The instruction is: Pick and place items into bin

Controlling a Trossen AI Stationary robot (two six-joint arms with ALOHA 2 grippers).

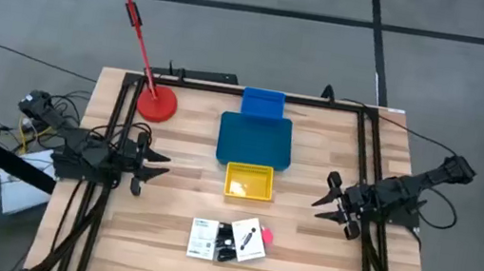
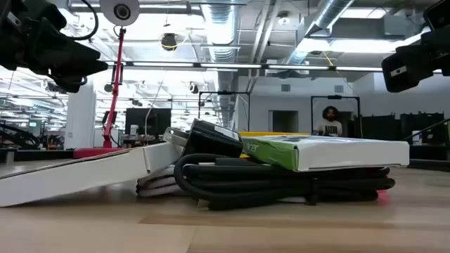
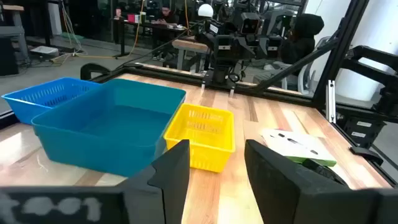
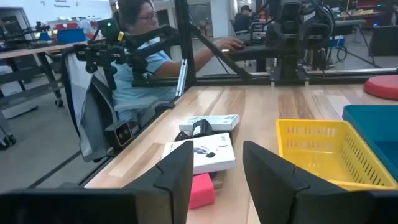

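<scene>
The items lie in a small pile (image 1: 228,239) near the table's near edge: flat white printed boxes (image 4: 202,152), a black cable (image 2: 281,184) coiled under them, and a pink-red piece (image 4: 200,190) at the pile's right side. In the low view a white-and-green box (image 2: 323,151) rests on top of the cable. My left gripper (image 1: 160,166) hovers open over the table's left part, and my right gripper (image 1: 324,196) hovers open over the right part. Both point toward the middle and stand clear of the pile. The green-and-black stick and the thin wire piece do not show.
A yellow basket (image 1: 249,182) sits at the table's middle, with a teal bin (image 1: 255,140) behind it and a small blue basket (image 1: 263,103) at the far edge. A red lamp's base (image 1: 157,104) stands at the far left. A person (image 4: 140,56) sits beyond the table.
</scene>
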